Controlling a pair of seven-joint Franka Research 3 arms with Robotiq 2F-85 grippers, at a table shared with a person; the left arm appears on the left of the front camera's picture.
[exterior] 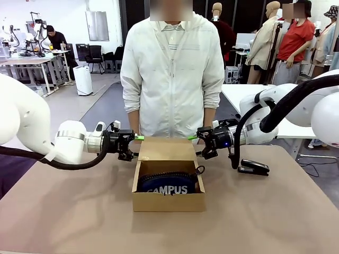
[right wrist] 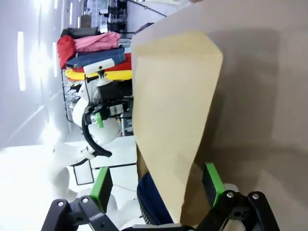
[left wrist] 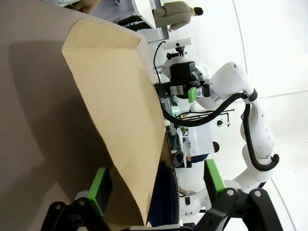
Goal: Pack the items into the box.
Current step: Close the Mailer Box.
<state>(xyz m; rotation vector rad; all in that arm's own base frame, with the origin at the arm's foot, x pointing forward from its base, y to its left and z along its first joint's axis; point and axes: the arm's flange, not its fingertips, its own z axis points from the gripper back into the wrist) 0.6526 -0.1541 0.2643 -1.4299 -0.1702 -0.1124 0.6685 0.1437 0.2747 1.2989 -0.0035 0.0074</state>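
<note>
Both arms reach in level from either side, the left gripper (exterior: 135, 146) and right gripper (exterior: 197, 146) straddling opposite side edges of the raised lid (exterior: 167, 149) of the box (exterior: 168, 202). Both sets of jaws stand wide apart, not clamped on it.

The box (exterior: 168, 201) stood open from above, though the CAMPUS pouch (exterior: 168, 185) covered its floor. Its raised flap (exterior: 165, 149) and the person (exterior: 172, 74) barred 12 o'clock. The left gripper (exterior: 135, 147) blocked 10 o'clock, the right gripper (exterior: 197, 146) 2 o'clock, and a black stapler (exterior: 253, 168) 3 o'clock. Bare table (exterior: 169, 233) lay free at 6 o'clock.
</note>
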